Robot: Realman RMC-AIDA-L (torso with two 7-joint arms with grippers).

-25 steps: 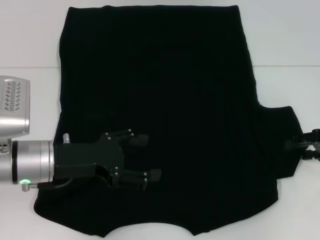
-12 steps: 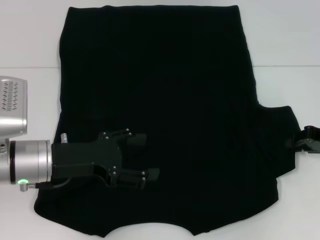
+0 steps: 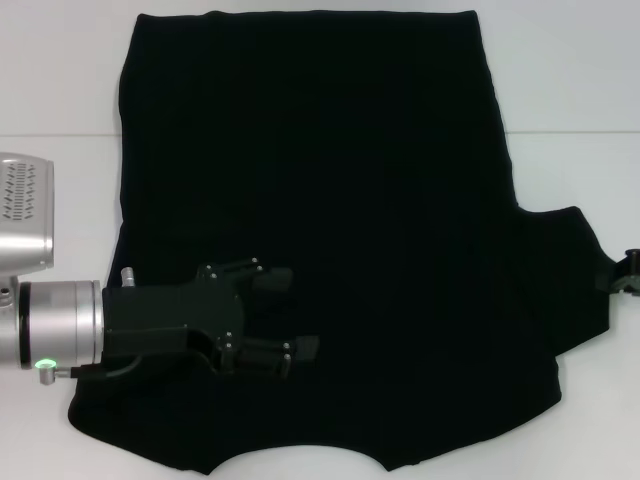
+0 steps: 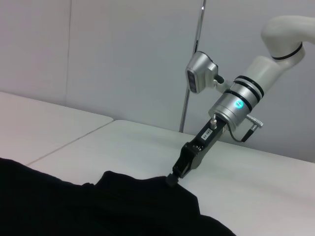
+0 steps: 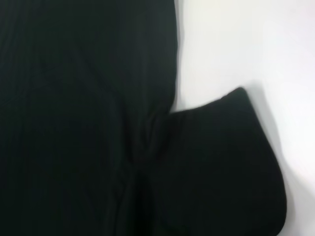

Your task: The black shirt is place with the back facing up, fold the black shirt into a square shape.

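Note:
The black shirt [image 3: 320, 180] lies spread flat on the white table, neckline toward the near edge. My left gripper [image 3: 293, 313] hovers low over the shirt's near left part, fingers open with only fabric under them. My right gripper [image 3: 627, 271] sits at the far right edge of the head view, at the tip of the right sleeve [image 3: 570, 280]. In the left wrist view the right gripper [image 4: 173, 179] is shut on the sleeve's edge, which rises slightly to it. The right wrist view shows the sleeve [image 5: 221, 162] beside the shirt's side [image 5: 74, 123].
Bare white table [image 3: 570, 100] surrounds the shirt to the right and left. A seam between two tabletops runs across behind the shirt [image 3: 60, 135]. A pale wall [image 4: 123, 59] stands beyond the table.
The right gripper went from open around the sleeve's edge to shut on it, then drew back to the right, pulling the sleeve outward. The left arm barely moved.

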